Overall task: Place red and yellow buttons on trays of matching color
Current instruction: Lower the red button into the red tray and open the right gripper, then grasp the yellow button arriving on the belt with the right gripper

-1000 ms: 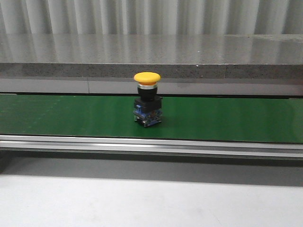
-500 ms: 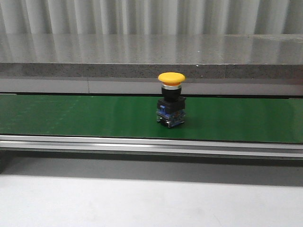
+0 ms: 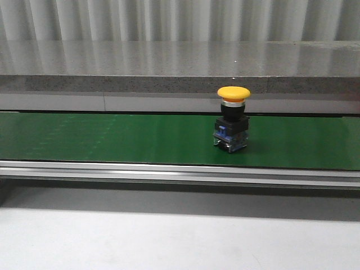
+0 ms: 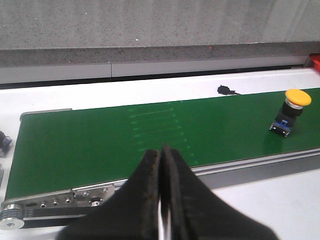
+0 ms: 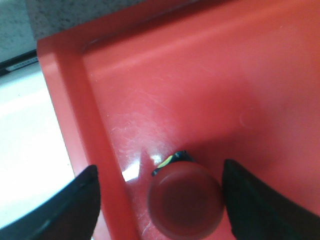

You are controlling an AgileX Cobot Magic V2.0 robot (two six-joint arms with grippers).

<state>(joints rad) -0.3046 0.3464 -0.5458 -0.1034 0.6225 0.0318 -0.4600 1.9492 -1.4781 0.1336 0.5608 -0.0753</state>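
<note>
A yellow button (image 3: pixel 233 119) stands upright on the green conveyor belt (image 3: pixel 112 138), right of centre. The left gripper (image 4: pixel 161 200) hovers over the belt, fingers pressed together. The right gripper (image 5: pixel 160 197) is spread wide around a red button (image 5: pixel 185 200) sitting in the red tray (image 5: pixel 75 125).

A green conveyor belt (image 3: pixel 101 138) runs across the scene, edged at the front by a silver metal rail (image 3: pixel 169 171). Behind it sits a grey speckled stone ledge (image 3: pixel 140 64) below a pale corrugated wall (image 3: pixel 169 19); a white tabletop (image 3: pixel 140 242) lies in front.
</note>
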